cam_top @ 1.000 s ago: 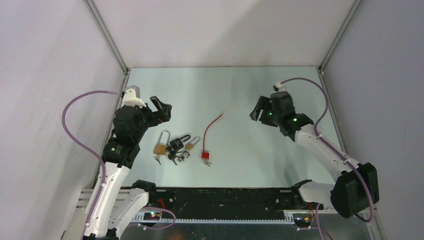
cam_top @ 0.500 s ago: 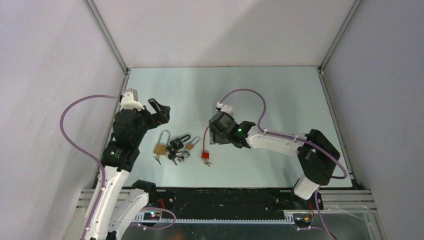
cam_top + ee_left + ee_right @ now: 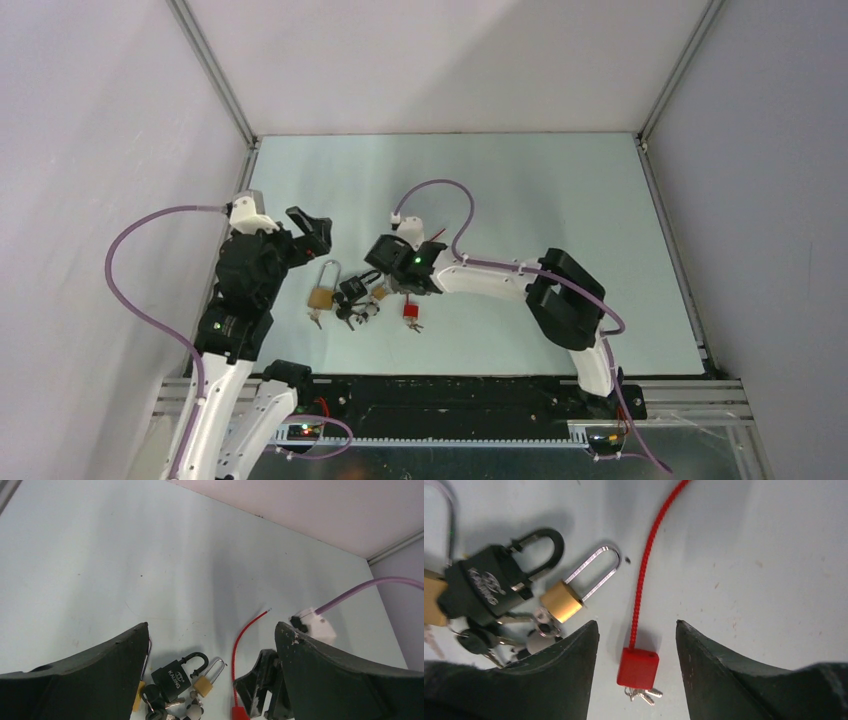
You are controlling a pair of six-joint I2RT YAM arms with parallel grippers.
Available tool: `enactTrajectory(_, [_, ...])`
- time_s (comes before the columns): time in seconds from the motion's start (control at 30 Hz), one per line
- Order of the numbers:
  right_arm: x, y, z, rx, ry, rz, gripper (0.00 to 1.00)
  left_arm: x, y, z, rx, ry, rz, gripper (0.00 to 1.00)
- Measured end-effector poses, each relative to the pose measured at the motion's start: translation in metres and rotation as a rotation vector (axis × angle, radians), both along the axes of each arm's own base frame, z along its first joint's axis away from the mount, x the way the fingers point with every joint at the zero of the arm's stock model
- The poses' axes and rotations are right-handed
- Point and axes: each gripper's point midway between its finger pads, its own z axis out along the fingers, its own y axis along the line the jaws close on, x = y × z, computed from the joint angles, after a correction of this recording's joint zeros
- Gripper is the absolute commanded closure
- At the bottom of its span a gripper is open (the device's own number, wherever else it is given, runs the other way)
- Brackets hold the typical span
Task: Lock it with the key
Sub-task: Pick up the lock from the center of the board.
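1. The right gripper (image 3: 636, 627) is spread wide and holds nothing. Its two dark fingers (image 3: 564, 680) point down toward the surface and straddle the lower stretch of a thin red cable.
2. The red rectangular padlock with a red cable shackle (image 3: 638, 667) lies flat on the pale matte surface (image 3: 520, 190), in the gap between these fingers in the right wrist view. The pictures do not show whether the fingertips touch the surface.
3. The cable runs from the red body toward the far side of the surface. Its free end lies loose there, not seated in the body.
4. The small silver keys (image 3: 642, 695) project from the near end of the red body and touch it.
5. The small brass padlock with a silver shackle (image 3: 561, 601) lies just left of the cable in the right wrist view.
6. The black padlock with a black shackle (image 3: 481, 592) lies just beside the small brass one, on its left.
7. The bunch of dark-headed keys (image 3: 499, 640) lies against the near edge of the black padlock.
8. The large brass padlock with a tall silver shackle (image 3: 320, 297) lies at the left end of the group in the top view.
9. The left gripper (image 3: 212, 627) is also spread wide and empty. It is raised above the surface, and in the top view it sits just beyond the tall silver shackle.
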Motion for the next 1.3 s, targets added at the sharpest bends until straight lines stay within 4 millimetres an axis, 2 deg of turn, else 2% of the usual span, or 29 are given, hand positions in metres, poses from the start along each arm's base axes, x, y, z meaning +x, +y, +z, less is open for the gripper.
enactTrajectory(0.2, [-0.027,-0.003,-0.032,-0.115,0.077,-0.017,0.47,-0.005,0.006,-0.001,0.006,-0.002,0.025,0.0])
enactTrajectory(0.3, [-0.037,-0.008,-0.039,-0.138,0.107,-0.034,0.48,-0.007,0.008,-0.004,0.01,0.004,0.034,0.0])
enactTrajectory(0.6, [-0.04,-0.014,-0.042,-0.123,0.156,-0.106,0.47,-0.011,0.01,-0.011,0.015,0.015,0.042,0.0])
enactTrajectory(0.87, [-0.042,-0.015,-0.053,-0.071,0.232,-0.152,0.56,-0.011,0.009,-0.017,0.015,0.031,0.039,0.0])
enactTrajectory(1.03, [-0.041,-0.013,-0.055,-0.042,0.261,-0.159,0.52,-0.009,0.007,-0.029,0.007,0.065,0.036,0.0])
enactTrajectory(1.1, [-0.04,-0.012,-0.055,-0.033,0.266,-0.159,0.55,-0.007,0.007,-0.037,0.01,0.091,0.037,0.0])
enactTrajectory(1.2, [-0.039,-0.012,-0.055,-0.031,0.265,-0.159,0.67,-0.005,0.006,-0.048,0.012,0.128,0.038,0.01])
enactTrajectory(1.3, [-0.038,-0.012,-0.054,-0.023,0.261,-0.158,0.72,-0.003,0.003,-0.053,0.011,0.15,0.029,0.01])
